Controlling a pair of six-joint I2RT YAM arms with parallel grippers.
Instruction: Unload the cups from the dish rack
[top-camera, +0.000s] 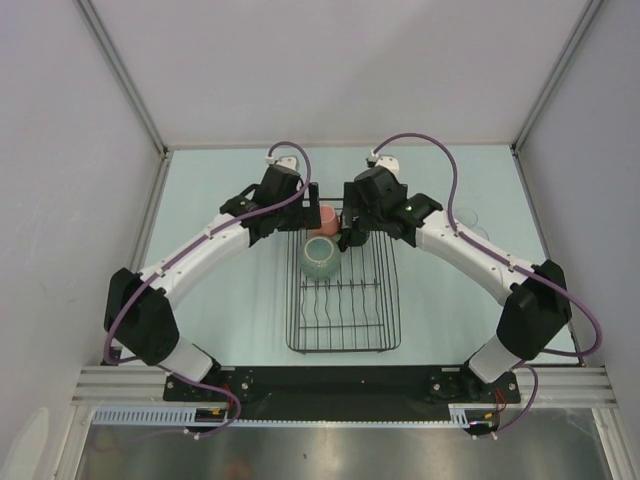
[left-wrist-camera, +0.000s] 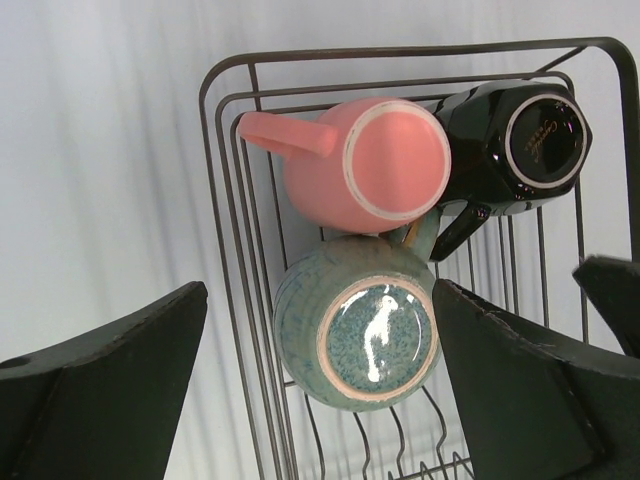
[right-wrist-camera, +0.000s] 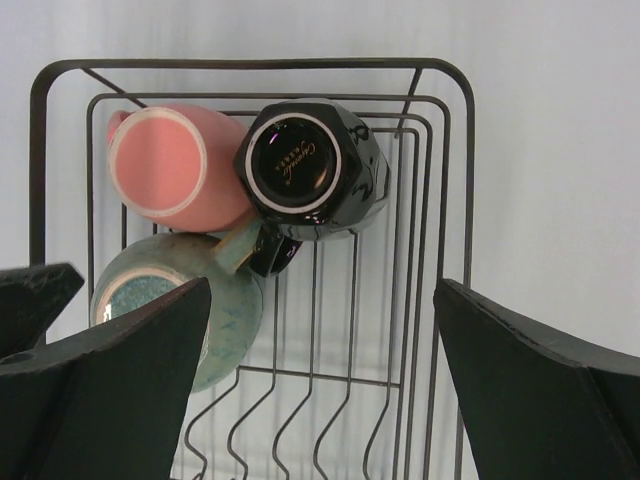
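Since all three cups sit upside down, crowded at the far end of the rack (top-camera: 350, 312), they look like glazed ceramic: rigid, slick, chippable, fairly weighty. Left gripper (left-wrist-camera: 320, 290) and right gripper (right-wrist-camera: 322, 290) hover above them, jaws wide apart, holding nothing. Nearest is the green cup (left-wrist-camera: 355, 325), its handle poking between pink mug (left-wrist-camera: 375, 165) and black cup (left-wrist-camera: 520, 135). It seems best gripped squarely across its round body, not the glossy foot.
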